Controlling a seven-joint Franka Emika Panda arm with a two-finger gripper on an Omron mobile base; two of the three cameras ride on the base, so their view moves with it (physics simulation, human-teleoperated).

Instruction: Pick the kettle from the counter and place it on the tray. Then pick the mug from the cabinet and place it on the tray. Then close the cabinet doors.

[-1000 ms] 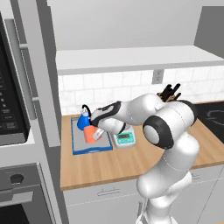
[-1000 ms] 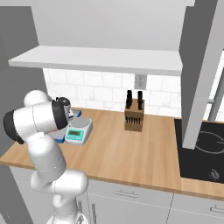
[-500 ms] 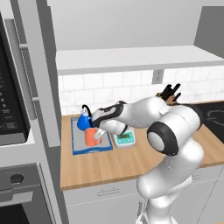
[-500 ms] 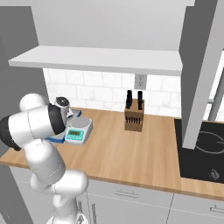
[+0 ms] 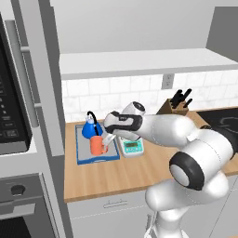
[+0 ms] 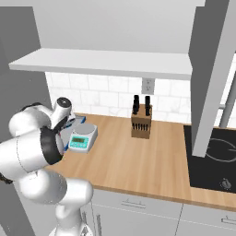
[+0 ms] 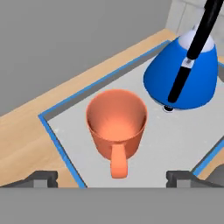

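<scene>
Now the plain orange cylindrical mug (image 7: 116,124) is seen upright on the blue-rimmed grey tray (image 7: 70,164), just beside the squat bright-blue kettle (image 7: 181,74), with the gripper (image 7: 112,177) spread wide and empty above it (seemingly clear), so closing the grey cabinet doors is judged next.

Plain orange cylindrical mug (image 7: 116,124), no pattern. Squat bright-blue dome kettle (image 7: 183,74) with thin black arched handle. Flat grey tray (image 7: 175,144) faintly speckled, blue raised rim. Light-brown wooden table (image 5: 139,169), plank grain. White kitchen scale (image 6: 83,137) with green display panel. Brown wooden knife block (image 6: 140,125), black handles. White tiled backsplash (image 5: 116,95).
</scene>
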